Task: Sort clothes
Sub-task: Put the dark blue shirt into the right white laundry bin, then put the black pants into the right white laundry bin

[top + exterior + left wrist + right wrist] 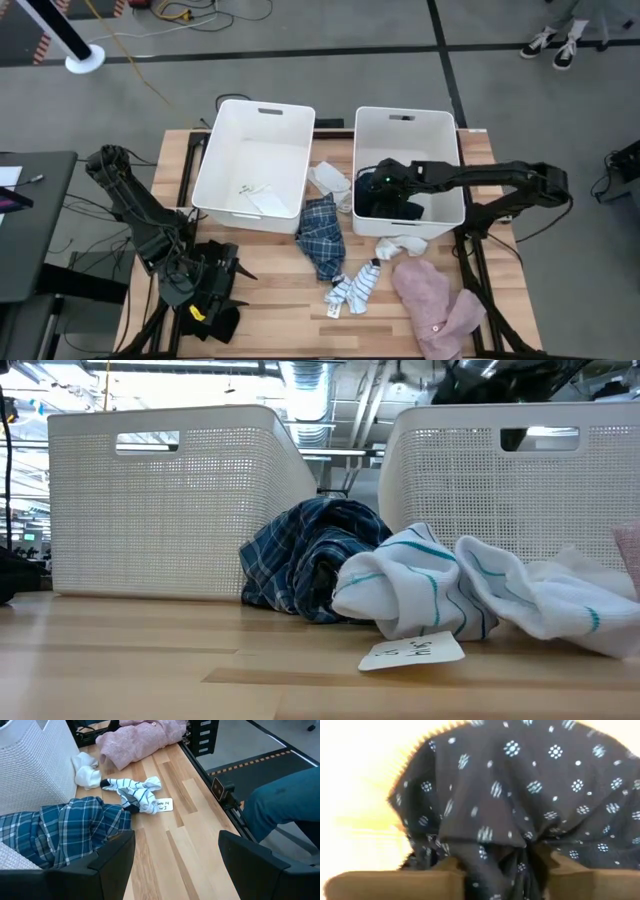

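The navy dotted garment (520,785) lies inside the right white tub (405,115), and my right gripper (507,870) reaches down into that tub (382,188), fingers apart. On the table in front of the tubs lie a blue plaid garment (322,235), blue-white striped socks (355,290), a white sock (400,243) and a pink garment (435,300). My left gripper (175,840) hovers open near the table's near left corner (232,265), with nothing between its fingers; the plaid garment (65,830) lies ahead of it. My right gripper comes at the navy dotted garment slanting down from above, and a bunched fold of it (495,855) reaches in between the two spread fingers (395,882). Whether the fingers still touch the cloth, I cannot tell. The garment rests in the tub.
The left white tub (262,108) holds only paper slips. A pale cloth (330,180) lies between the tubs. A paper tag (164,805) sits by the striped socks. A person's leg (280,805) shows beyond the table's near edge.
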Robot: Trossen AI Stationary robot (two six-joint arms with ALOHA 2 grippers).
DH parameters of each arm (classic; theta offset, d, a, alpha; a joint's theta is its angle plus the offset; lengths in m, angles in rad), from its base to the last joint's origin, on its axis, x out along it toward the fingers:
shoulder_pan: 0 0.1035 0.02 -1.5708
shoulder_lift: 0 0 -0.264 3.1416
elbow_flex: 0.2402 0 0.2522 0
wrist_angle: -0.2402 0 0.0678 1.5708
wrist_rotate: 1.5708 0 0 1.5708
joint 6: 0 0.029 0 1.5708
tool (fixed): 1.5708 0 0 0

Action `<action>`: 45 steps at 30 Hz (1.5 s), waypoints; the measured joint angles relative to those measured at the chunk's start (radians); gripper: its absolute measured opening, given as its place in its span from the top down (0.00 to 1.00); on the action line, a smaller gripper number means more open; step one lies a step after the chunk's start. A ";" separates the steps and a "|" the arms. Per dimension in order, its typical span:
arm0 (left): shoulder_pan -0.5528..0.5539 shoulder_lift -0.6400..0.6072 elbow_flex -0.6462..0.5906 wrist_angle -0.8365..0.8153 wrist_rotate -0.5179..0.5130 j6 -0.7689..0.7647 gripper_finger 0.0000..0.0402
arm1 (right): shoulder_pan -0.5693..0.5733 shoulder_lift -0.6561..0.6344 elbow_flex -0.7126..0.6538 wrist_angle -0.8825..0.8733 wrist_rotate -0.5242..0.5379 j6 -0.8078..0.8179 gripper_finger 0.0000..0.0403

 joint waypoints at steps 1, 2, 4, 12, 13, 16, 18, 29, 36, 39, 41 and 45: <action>0.000 0.000 0.000 0.000 0.000 0.000 0.31 | 0.005 -0.022 0.004 0.000 0.001 0.000 0.60; 0.000 0.000 0.000 0.000 0.000 0.000 0.31 | 0.009 -0.045 0.010 0.000 0.003 0.000 0.56; 0.000 0.000 0.000 0.000 0.000 0.000 0.31 | 0.018 -0.093 0.020 0.003 0.009 0.000 0.48; 0.000 0.000 0.000 0.001 0.000 0.000 0.31 | 0.034 -0.277 0.040 0.007 0.017 0.009 0.32; 0.000 0.000 0.000 0.001 0.000 0.000 0.31 | 0.037 -0.301 0.040 0.013 0.018 0.010 0.32; 0.000 0.000 0.000 0.001 0.000 -0.002 0.31 | 0.047 -0.367 0.041 0.034 0.019 0.010 0.31; 0.000 0.000 0.000 0.001 0.000 -0.004 0.31 | 0.057 -0.408 0.041 0.056 0.019 0.010 0.31; 0.000 0.000 0.000 -0.001 0.000 -0.007 0.31 | 0.192 -0.540 0.041 0.328 0.021 -0.050 0.31; 0.004 0.000 0.000 -0.007 0.000 -0.005 0.31 | 0.329 -0.513 0.042 0.467 0.022 -0.076 0.31; 0.016 0.000 0.000 -0.015 0.000 -0.008 0.31 | 0.396 -0.490 0.042 0.496 0.022 -0.079 0.31; 0.024 0.000 0.000 -0.024 0.000 -0.009 0.31 | 0.444 -0.474 0.042 0.500 0.022 -0.079 0.31; 0.037 0.000 0.000 -0.025 0.000 -0.011 0.31 | 0.537 -0.434 0.042 0.501 0.022 -0.075 0.31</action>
